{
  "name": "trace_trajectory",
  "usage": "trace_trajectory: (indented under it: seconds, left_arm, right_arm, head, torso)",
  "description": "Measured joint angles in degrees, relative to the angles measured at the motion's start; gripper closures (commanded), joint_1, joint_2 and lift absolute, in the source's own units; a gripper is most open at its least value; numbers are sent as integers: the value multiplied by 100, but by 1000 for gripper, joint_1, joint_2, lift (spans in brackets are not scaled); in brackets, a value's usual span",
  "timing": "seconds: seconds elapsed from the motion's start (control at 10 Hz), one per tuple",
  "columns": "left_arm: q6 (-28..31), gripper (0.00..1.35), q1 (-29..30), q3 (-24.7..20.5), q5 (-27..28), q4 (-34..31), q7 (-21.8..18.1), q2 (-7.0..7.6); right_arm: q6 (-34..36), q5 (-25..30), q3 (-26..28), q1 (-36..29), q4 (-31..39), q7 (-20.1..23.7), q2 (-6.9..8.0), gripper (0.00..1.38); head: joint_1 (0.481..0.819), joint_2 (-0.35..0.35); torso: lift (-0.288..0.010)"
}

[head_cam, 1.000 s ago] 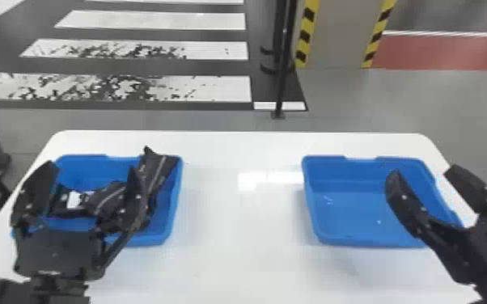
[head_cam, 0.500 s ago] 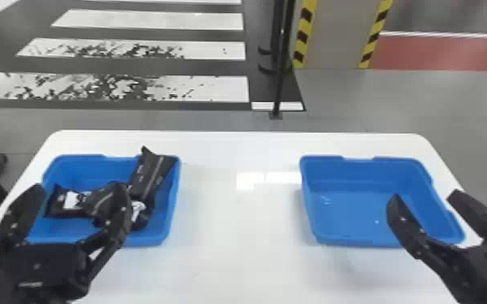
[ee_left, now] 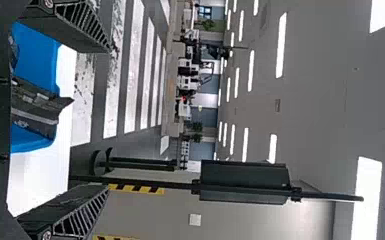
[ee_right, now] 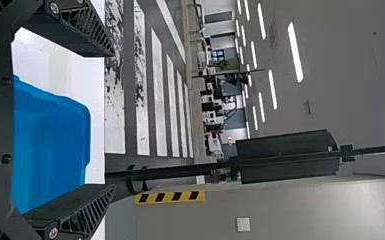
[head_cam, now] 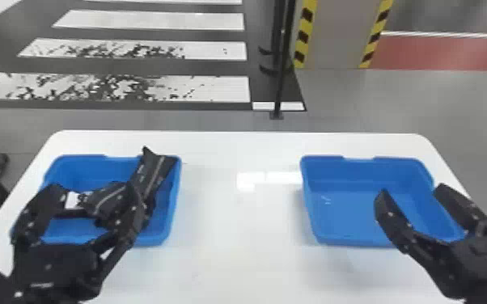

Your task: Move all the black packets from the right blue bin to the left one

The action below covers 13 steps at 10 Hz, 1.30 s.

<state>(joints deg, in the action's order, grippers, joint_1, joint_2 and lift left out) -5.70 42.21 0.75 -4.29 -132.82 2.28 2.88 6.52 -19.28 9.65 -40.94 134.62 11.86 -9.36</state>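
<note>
You have your left gripper [head_cam: 95, 196] at the lower left of the head view, in front of and partly over the left blue bin [head_cam: 174, 214]. Its two black fingers stand wide apart, and it has hold of nothing. In the left wrist view, you can see a broad gap between the fingertips of your left gripper [ee_left: 106, 119], with the bin and a packet seen past them.

The black packets lie in the left bin. One, the upper packet [head_cam: 153, 172], slants toward the bin's upper right corner in the head view, its end sticking up over the rim. Another, the lower packet [head_cam: 107, 198], lies toward the middle with a white patch at its left end. You see one finger pass in front of them; whether it touches either, you cannot tell.

Your right gripper [head_cam: 411, 192] is at the lower right of the head view, across the near right part of the right blue bin [head_cam: 309, 202]. Its fingers are also well apart and grip nothing. Both bins sit on the white table [head_cam: 230, 242], well apart from each other.
</note>
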Motion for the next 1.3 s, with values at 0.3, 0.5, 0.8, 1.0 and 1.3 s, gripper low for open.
trace_trajectory:
  seconds: [0.3,0.5,0.8,1.0,1.3]
  left_arm:
    - [-89,65,16,74,13,1,-45,35]
    - [-102,73,25,66,31,1,-44,36]
    - [-129,73,11,72,52,1,-44,34]
    - [-142,76,11,73,55,1,-44,32]
    - [-121,76,11,73,64,1,-52,28]
  right_arm:
    - [-33,-16,-49,44,-67,0,-21,90]
    - [-34,-15,-50,44,-81,0,-22,90]
    - [-57,-22,-50,40,-73,0,-22,90]
    - [-131,-33,-50,21,-68,0,-22,91]
    - [-186,-70,-48,-21,-68,0,-21,91]
  head:
    - [695,-34]
    - [695,-34]
    - [695,-35]
    - [695,-35]
    - [695,-36]
  torso:
    - [-140]
    - [-140]
    - [-140]
    - [-140]
    - [-140]
